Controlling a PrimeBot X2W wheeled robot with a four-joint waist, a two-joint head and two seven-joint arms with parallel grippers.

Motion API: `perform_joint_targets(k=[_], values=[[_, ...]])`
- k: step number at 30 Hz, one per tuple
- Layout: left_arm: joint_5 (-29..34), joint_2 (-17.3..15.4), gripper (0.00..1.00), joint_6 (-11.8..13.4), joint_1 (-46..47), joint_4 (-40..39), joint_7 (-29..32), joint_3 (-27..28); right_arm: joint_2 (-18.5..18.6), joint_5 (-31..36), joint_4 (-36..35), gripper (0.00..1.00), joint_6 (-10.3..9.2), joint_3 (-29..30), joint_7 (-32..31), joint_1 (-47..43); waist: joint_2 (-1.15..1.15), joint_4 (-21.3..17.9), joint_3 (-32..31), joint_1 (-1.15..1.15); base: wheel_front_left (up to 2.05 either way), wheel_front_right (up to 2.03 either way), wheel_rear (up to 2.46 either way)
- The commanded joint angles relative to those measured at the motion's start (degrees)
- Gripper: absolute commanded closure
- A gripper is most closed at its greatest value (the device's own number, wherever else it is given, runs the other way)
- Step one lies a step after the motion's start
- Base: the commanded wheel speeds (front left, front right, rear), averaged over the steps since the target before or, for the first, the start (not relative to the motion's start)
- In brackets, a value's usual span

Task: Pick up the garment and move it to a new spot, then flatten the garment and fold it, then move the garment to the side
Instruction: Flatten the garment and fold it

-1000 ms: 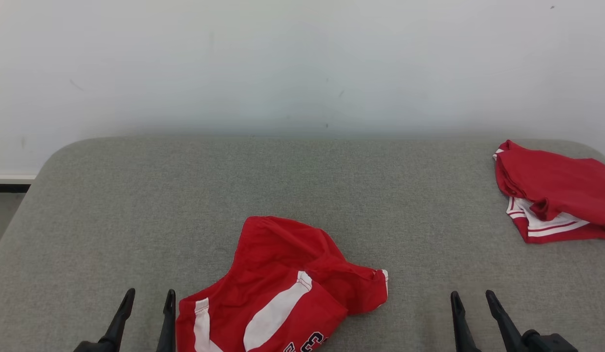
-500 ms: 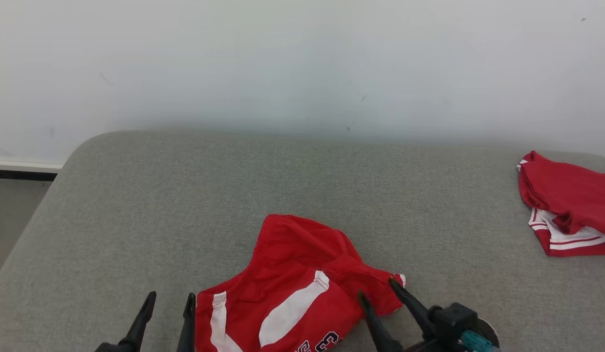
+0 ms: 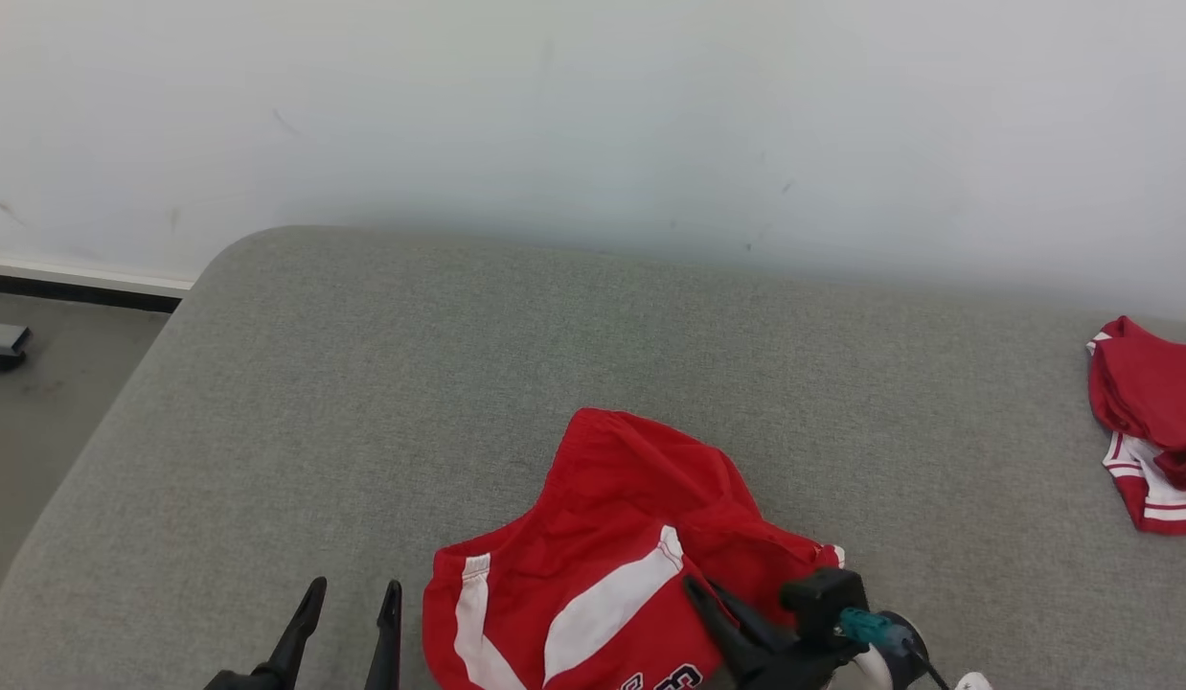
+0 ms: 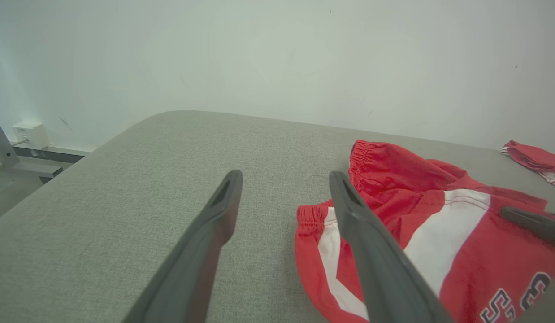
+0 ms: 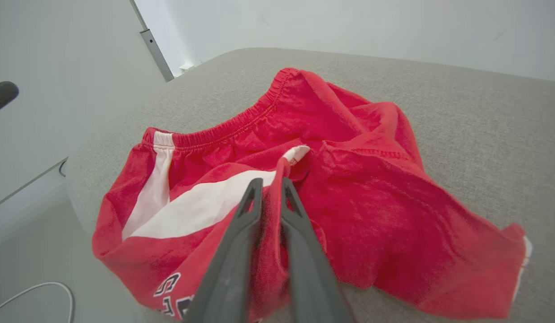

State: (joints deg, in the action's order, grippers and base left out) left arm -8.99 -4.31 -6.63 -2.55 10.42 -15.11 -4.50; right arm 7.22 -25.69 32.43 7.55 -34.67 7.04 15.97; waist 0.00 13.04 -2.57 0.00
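The garment point(image 3: 631, 498) is a pair of red shorts with white stripes and dark lettering, crumpled near the front edge of the grey padded surface point(image 3: 440, 364). In the right wrist view my right gripper point(image 5: 269, 181) is shut on a raised fold of the garment point(image 5: 371, 179) near its middle. From the head camera the right gripper point(image 3: 705, 594) reaches in from the lower right onto the cloth. The left gripper point(image 3: 352, 594) stands open just left of the shorts, apart from them. Through the left wrist camera its fingers point(image 4: 284, 177) frame bare surface beside the garment's waistband point(image 4: 394, 175).
A second red and white garment point(image 3: 1149, 431) lies bunched at the far right of the surface. The surface's rounded left edge drops to the floor point(image 3: 37, 412). A white wall point(image 3: 593, 115) stands behind.
My right gripper has swung left from bare surface onto the shorts and closed on a fold. The head camera has turned, shifting the whole picture rightward. The left gripper stays open.
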Motion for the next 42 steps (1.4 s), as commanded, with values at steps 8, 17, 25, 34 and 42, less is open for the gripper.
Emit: perform_joint_targets(k=[8, 17, 25, 34, 42], values=[[-0.7, 0.7, 0.00, 0.2, -0.4, 0.4, 0.0, 1.0, 5.3, 1.3, 0.1, 1.00, -0.11, 7.3, 6.6, 1.8, 0.00, -3.3, 0.0, 0.00, 0.00, 0.00, 0.00], [-1.2, 1.1, 0.00, 0.2, -0.2, 0.5, 0.0, 0.9, 8.0, 3.6, -7.5, 1.00, -0.11, 21.0, 8.1, -8.6, 0.00, -5.6, -0.3, 0.00, 0.00, 0.00, 0.00], [-1.8, 1.3, 0.00, 0.3, -1.1, 0.5, 0.0, 1.1, 4.0, 4.9, -8.9, 0.00, -0.12, 27.3, 8.2, -15.5, 0.00, -6.6, -0.4, 0.00, 0.00, 0.00, 0.00], [-1.3, 1.4, 0.00, 0.1, -1.5, 0.2, 0.0, 2.1, -0.1, 8.9, -19.3, 0.00, -0.12, 34.6, 8.1, -18.9, 0.00, -8.0, -1.2, 0.00, 0.00, 0.00, 0.00], [-0.6, 1.4, 0.00, -0.2, -2.1, -0.5, 0.0, 2.2, -2.2, 10.5, -25.6, 0.00, -0.12, 36.6, 8.1, -24.6, 0.00, -8.9, -1.8, 0.00, 0.00, 0.00, 0.00]])
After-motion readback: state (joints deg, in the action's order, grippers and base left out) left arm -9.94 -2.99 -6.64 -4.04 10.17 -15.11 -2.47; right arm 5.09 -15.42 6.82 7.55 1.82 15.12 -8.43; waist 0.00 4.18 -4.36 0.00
